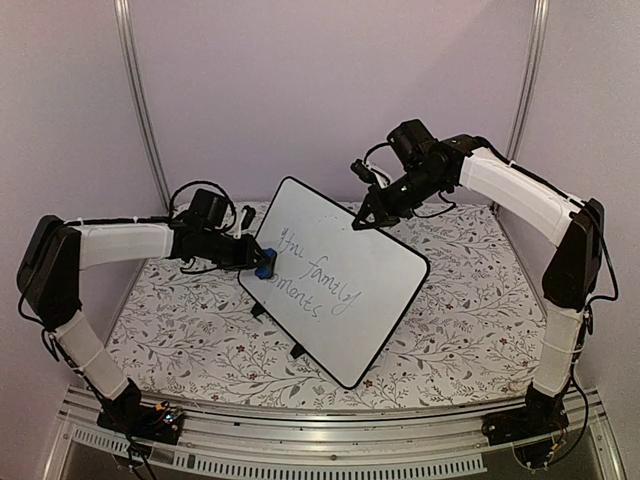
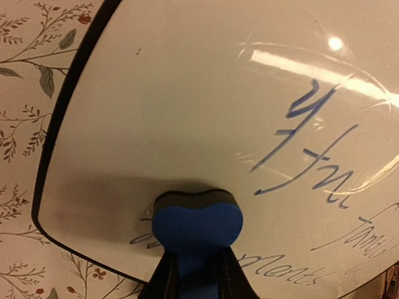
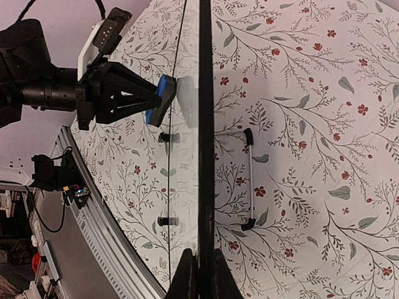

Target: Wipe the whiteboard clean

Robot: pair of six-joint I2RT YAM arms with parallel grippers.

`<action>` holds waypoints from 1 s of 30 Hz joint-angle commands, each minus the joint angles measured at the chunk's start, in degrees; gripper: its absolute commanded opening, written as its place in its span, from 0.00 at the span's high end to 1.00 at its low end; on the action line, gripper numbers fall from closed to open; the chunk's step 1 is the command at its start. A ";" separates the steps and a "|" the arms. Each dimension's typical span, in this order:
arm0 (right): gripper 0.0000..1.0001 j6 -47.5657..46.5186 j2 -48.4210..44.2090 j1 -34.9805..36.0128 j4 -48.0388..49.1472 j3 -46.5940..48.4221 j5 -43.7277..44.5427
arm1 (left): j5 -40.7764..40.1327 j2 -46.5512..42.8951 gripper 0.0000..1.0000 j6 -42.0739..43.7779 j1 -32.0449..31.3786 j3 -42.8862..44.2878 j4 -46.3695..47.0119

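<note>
I'm wiping: left fingers [image 2: 163, 283] pinch the eraser [image 2: 196, 227] against the whiteboard [image 1: 345, 300] at its nine-o'clock edge. Right fingers [image 3: 184, 277] clamp its twelve-o'clock rim, steadying it on the desk [image 1: 460, 330]. Next: sweep toward three o'clock over the writing [image 1: 318, 280], seemingly mostly unerased.

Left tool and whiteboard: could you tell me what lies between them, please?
The blue eraser, gripped by the left tool, its face against the whiteboard, clearest in the left wrist view.
</note>
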 commanded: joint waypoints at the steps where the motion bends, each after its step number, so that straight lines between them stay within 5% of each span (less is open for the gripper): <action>1: 1.00 -6.45 0.29 2.14 -2.54 -0.63 2.81 | 0.03 3.03 1.00 1.11 -1.13 5.59 0.59; 12: 1.00 -6.45 0.39 2.14 -2.51 -0.54 2.73 | 1.86 8.79 1.00 2.28 -1.29 15.30 -2.42; 25: 1.00 -6.54 0.72 2.14 -2.60 -0.37 2.51 | 1.47 0.66 1.00 0.77 -2.82 -0.82 3.14; 30: 1.00 -6.45 0.64 2.14 -2.58 -0.35 2.46 | 0.34 0.92 1.00 1.34 -2.68 -0.02 2.84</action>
